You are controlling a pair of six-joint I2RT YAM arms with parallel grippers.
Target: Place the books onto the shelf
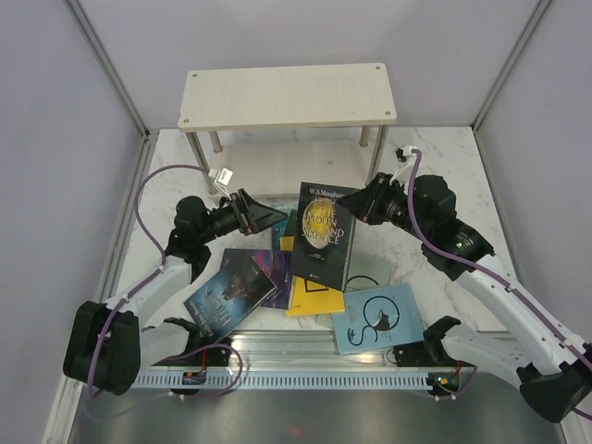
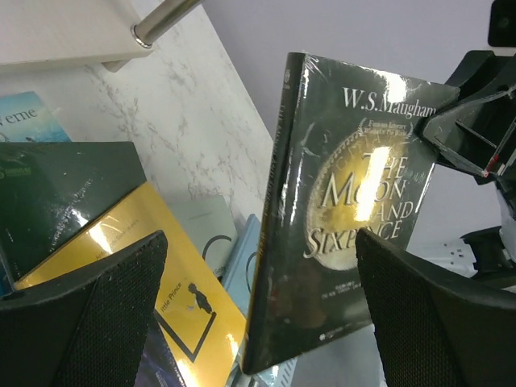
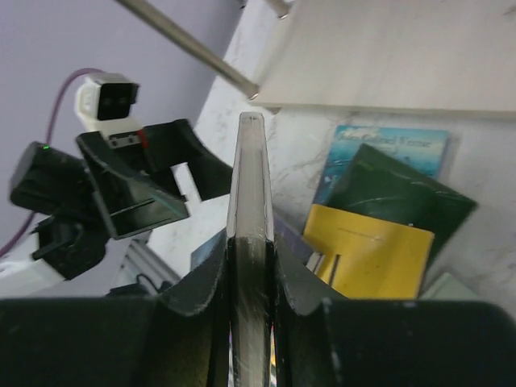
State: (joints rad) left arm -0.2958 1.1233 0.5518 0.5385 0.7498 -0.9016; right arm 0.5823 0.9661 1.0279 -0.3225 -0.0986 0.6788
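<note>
Mid-table, right tool point(image 1: 357, 202) pinches book point(image 1: 322, 245) (left tool point(image 1: 270, 216) gaping).

Robotics laboratory test cell: plain lilac-grey wall panels point(image 1: 46, 139) framed by aluminium posts point(image 1: 106, 65) enclose a marble-patterned tabletop point(image 1: 166, 153), where a left arm point(image 1: 148, 291) and right arm point(image 1: 499, 296), trailing purple cables point(image 1: 139, 208), stand bolted to a slotted metal rail point(image 1: 324, 377).

Edge-on dark book point(image 3: 248, 177) clamped between the right fingers point(image 3: 201, 294) — yellow book point(image 3: 371, 254) beyond.
</note>
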